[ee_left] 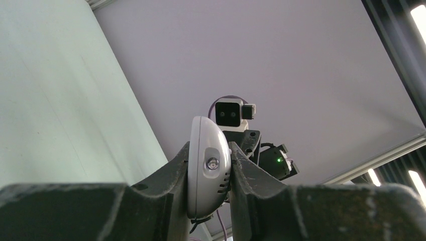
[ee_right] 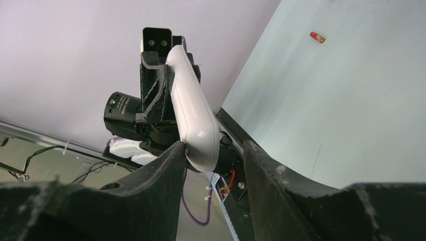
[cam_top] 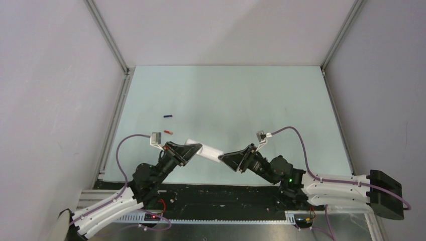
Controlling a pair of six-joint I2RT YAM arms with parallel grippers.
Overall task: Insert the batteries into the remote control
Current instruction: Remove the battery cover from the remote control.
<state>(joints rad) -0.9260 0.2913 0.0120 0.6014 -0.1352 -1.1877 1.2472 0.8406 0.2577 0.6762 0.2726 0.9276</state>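
Observation:
The white remote control (cam_top: 207, 149) hangs above the table between the two arms. My left gripper (cam_top: 195, 150) is shut on one end of it; in the left wrist view the rounded end (ee_left: 208, 165) is pinched between both fingers. My right gripper (cam_top: 224, 158) is open around the other end. In the right wrist view the remote (ee_right: 193, 113) touches the left finger (ee_right: 173, 160) with a gap to the right finger. The red-orange battery (cam_top: 169, 132) and the dark blue battery (cam_top: 168, 116) lie on the table, left of centre. The red-orange one also shows in the right wrist view (ee_right: 317, 36).
The pale green table (cam_top: 241, 100) is enclosed by white walls with metal frame rails (cam_top: 113, 125) along its sides. The arm bases and cables sit along the near edge (cam_top: 216, 193). No cover plate is visible.

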